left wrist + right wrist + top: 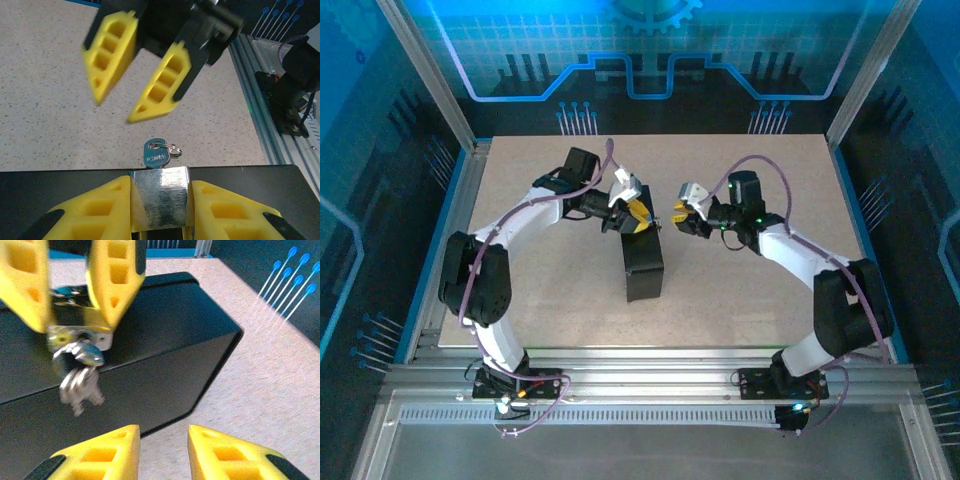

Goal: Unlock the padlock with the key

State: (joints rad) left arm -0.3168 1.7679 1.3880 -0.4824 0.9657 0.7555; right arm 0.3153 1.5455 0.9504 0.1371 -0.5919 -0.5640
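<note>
Left wrist view, nearest first: the left claw (160, 183) is clamped on the padlock (160, 202), one yellow finger on each flat side of the silver body, which is held just over the dark box (60, 185). The key (155, 155) juts from the far end of the padlock and appears seated in the keyway, with its ring (173, 149) hanging loosely beside it. Beyond that hangs the right claw (115, 110), blurred, fingers spread and empty, near the key but not touching it, with the speckled surface (45, 110) behind. The padlock's long axis runs along the left claw's reach. Its keyhole end points away towards the right claw, and its shackle end lies back in the grip, out of sight. I judge the padlock to be light, rigid and smooth-plated, so it could slip or twist between the pads once torque comes on, and the broad side faces look like the right place to clamp it. The key looks thin and stiff. It is best pinched across the flat faces of its head and turned about the lock's long axis, while the loose ring and spare keys may get in the way.
</note>
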